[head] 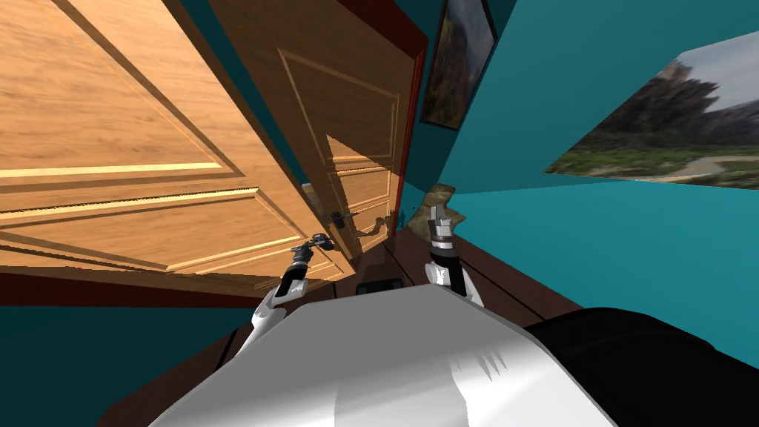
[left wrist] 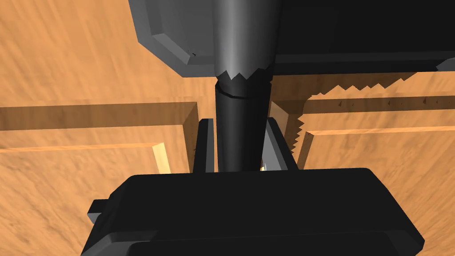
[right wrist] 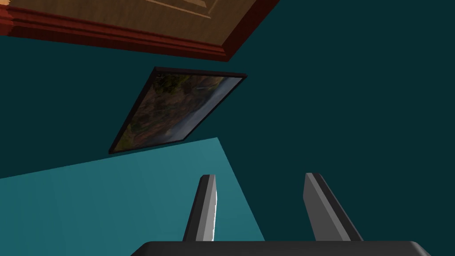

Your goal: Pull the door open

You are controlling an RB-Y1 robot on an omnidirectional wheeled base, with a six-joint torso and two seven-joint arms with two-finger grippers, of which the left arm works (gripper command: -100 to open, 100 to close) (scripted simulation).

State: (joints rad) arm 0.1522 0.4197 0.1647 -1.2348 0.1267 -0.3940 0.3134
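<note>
The door handle (left wrist: 242,138) runs between the 2 fingers (left wrist: 205,146) of the left gripper (left wrist: 238,121) and leaves both in plain view, one on each side. The gripper's dark body covers the handle's near end. At the handle's far end, its grey base plate (left wrist: 177,40) is cut off by the picture's edge. In the head view, handle and fingers are too small to tell apart. Up and to the right of the handle, a framed picture (head: 456,67) is cut by the top edge. Far right of the handle, a landscape panel (head: 667,126) runs off the right edge.
</note>
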